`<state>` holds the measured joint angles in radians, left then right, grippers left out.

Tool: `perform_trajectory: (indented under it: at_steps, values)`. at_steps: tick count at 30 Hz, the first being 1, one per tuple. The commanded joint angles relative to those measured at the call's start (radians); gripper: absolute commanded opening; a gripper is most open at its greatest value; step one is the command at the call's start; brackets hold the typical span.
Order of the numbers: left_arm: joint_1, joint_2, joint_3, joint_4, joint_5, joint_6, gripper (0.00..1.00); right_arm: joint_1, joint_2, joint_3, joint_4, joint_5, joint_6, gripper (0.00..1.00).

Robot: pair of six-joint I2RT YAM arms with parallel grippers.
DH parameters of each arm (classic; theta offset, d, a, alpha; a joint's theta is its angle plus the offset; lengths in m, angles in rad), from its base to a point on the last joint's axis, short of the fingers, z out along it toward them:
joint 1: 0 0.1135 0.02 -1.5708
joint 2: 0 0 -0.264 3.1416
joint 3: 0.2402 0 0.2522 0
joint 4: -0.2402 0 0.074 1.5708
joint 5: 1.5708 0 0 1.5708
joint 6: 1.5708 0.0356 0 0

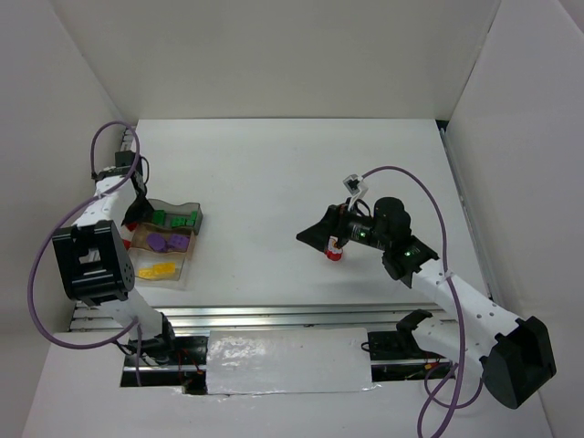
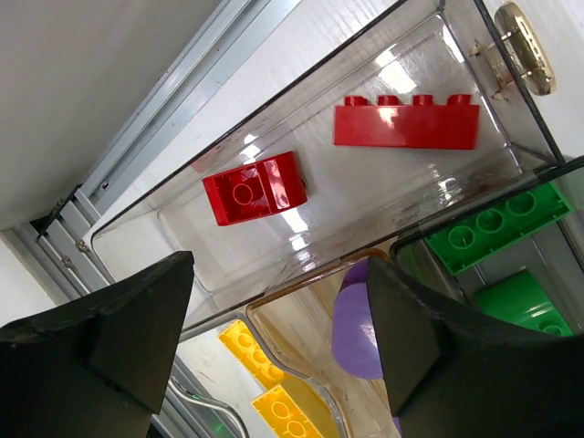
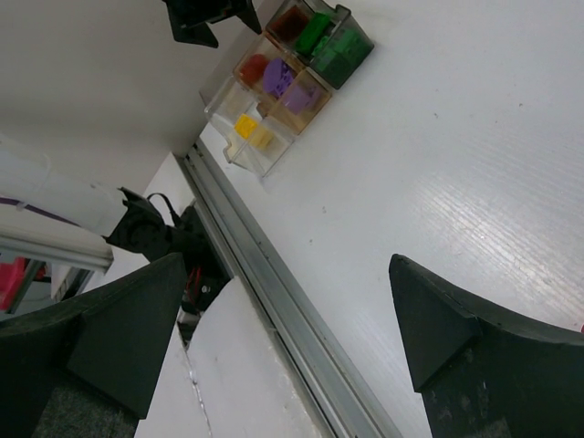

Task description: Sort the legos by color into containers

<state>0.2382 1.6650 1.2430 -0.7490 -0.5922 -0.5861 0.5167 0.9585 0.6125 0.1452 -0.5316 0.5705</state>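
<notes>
**Lego sorting: both grippers spread, one red piece outside the trays**

The containers (image 1: pixel 182 265) are shown at the left of the table (image 1: pixel 274 173), close to the left arm. In the left wrist view, one compartment is seen to hold a square red brick (image 2: pixel 254 189) and a long red brick (image 2: pixel 406 121). Green bricks (image 2: pixel 497 224), purple pieces (image 2: pixel 358 319) and yellow bricks (image 2: pixel 251 347) are held in neighbouring compartments, one colour to each. The left gripper (image 2: pixel 278 274) is positioned above the containers, with its fingers held wide apart and nothing gripped between them. The right gripper (image 1: pixel 321 239) is held high over the middle of the table, well apart from the containers. Its fingers are likewise spread, and bare table and the metal rail along its edge are seen between them in the right wrist view. A loose red lego (image 1: pixel 334 255) is seen on the table below this gripper. Whether it is touched by a finger cannot be told.
</notes>
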Motion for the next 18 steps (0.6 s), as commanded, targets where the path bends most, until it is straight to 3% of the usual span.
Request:
perform_trajectory:
  at_steps: [1,6,8,12,15,18]
  values:
    - [0.003,-0.043,0.016,-0.012,-0.028,-0.023,0.89,-0.004,-0.007,0.001,0.031,-0.004,-0.011,1.00]
    - [-0.029,-0.163,0.007,0.003,-0.002,-0.002,0.94,-0.004,-0.014,0.015,-0.041,0.079,-0.040,1.00]
    - [-0.080,-0.268,-0.014,0.032,0.003,0.029,0.95,-0.004,-0.004,0.023,-0.116,0.207,-0.063,1.00]
    - [-0.320,-0.434,-0.054,0.095,0.092,0.110,1.00,-0.006,0.103,0.108,-0.336,0.494,-0.064,1.00]
    - [-0.428,-0.534,-0.095,0.096,0.179,0.141,0.99,-0.006,0.201,0.138,-0.444,0.582,-0.127,1.00]
    - [-0.459,-0.637,-0.171,0.109,0.282,0.164,1.00,-0.007,0.276,0.162,-0.486,0.572,-0.185,1.00]
